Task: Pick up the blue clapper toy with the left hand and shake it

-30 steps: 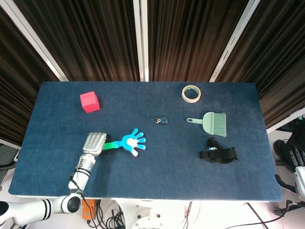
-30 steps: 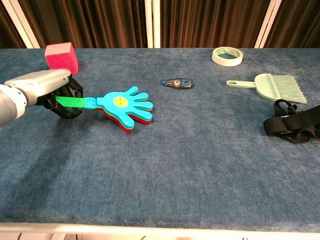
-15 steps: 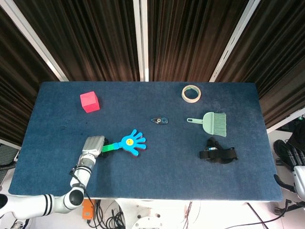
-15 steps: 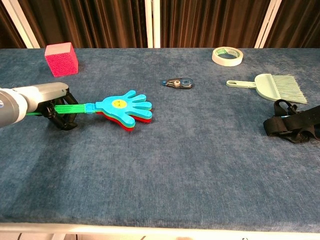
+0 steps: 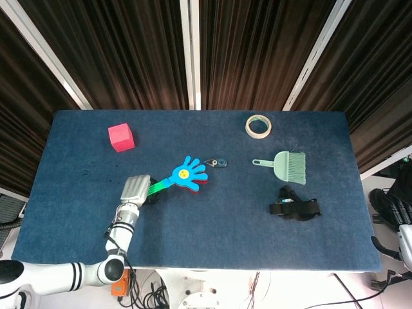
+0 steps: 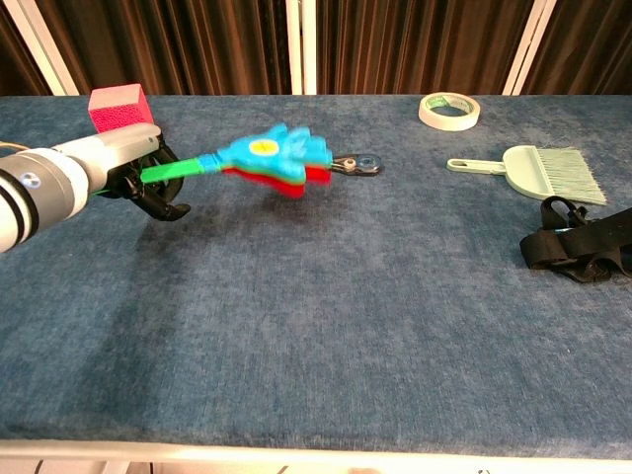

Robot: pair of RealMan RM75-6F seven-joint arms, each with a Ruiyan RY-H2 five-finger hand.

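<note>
The blue clapper toy (image 5: 187, 173) (image 6: 269, 156) is a blue hand shape over red layers on a green handle. It is lifted off the table and motion-blurred in the chest view. My left hand (image 5: 136, 189) (image 6: 126, 163) grips the green handle at its left end, fingers curled under it. The toy's palm hangs above the table near the small dark tape dispenser (image 5: 217, 162) (image 6: 357, 163). My right hand shows at the right edge of the head view.
A red cube (image 5: 121, 137) (image 6: 117, 103) sits behind my left hand. A roll of tape (image 5: 258, 125) (image 6: 449, 109), a green dustpan brush (image 5: 286, 165) (image 6: 540, 168) and a black strap (image 5: 293, 207) (image 6: 583, 240) lie on the right of the blue table (image 5: 212, 238).
My left hand has lifted the clapper off the table and swung it up and to the right, toward the tape dispenser. The hand itself shifted slightly right and forward.
</note>
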